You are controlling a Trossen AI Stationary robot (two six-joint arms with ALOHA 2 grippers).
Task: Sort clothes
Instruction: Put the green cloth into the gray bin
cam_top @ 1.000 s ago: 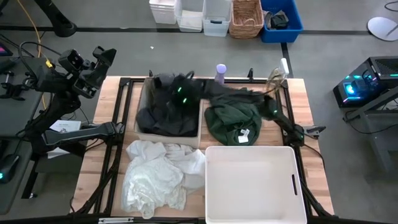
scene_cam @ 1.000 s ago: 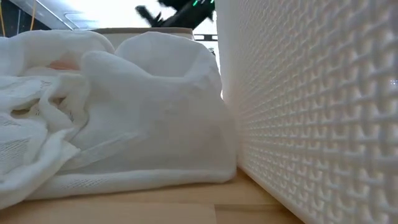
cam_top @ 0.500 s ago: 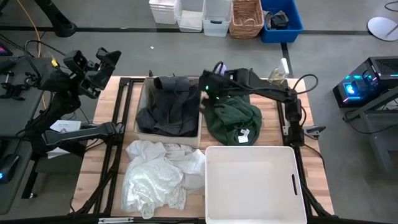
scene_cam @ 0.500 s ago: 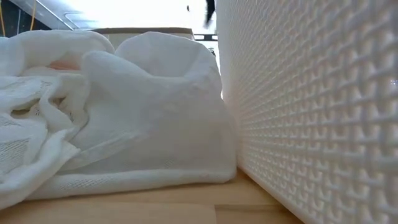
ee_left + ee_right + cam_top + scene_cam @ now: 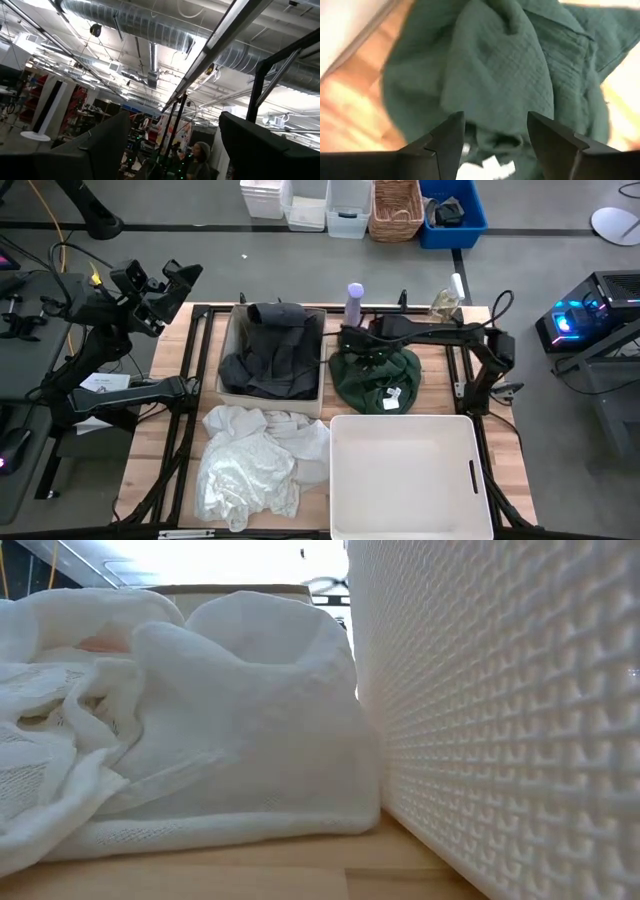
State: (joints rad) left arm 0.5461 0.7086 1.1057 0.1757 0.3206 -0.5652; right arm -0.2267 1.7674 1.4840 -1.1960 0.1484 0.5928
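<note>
A dark green top [image 5: 377,376] lies bunched on the table's far right part; it fills the right wrist view [image 5: 505,65]. My right gripper [image 5: 351,348] [image 5: 494,122] is open just above the top's left part, touching nothing. A dark grey top [image 5: 270,358] lies in a beige box [image 5: 228,370]. Several white pieces [image 5: 255,460] [image 5: 180,740] lie heaped at the near left. The plaid shirt is out of view. My left gripper [image 5: 178,278] [image 5: 172,127] is open and empty, raised beyond the table's far left corner and pointing up at the ceiling.
A white plastic bin [image 5: 405,480] stands at the near right; its wall [image 5: 500,740] is beside the white heap. A lavender bottle [image 5: 354,301] stands at the far edge, just behind my right gripper. Bins and a basket [image 5: 397,208] stand on the floor beyond.
My right gripper has gone from over the beige box toward the table's right edge, then toward the near edge and down, and is now over the dark green top. The dark grey top stays in the box.
</note>
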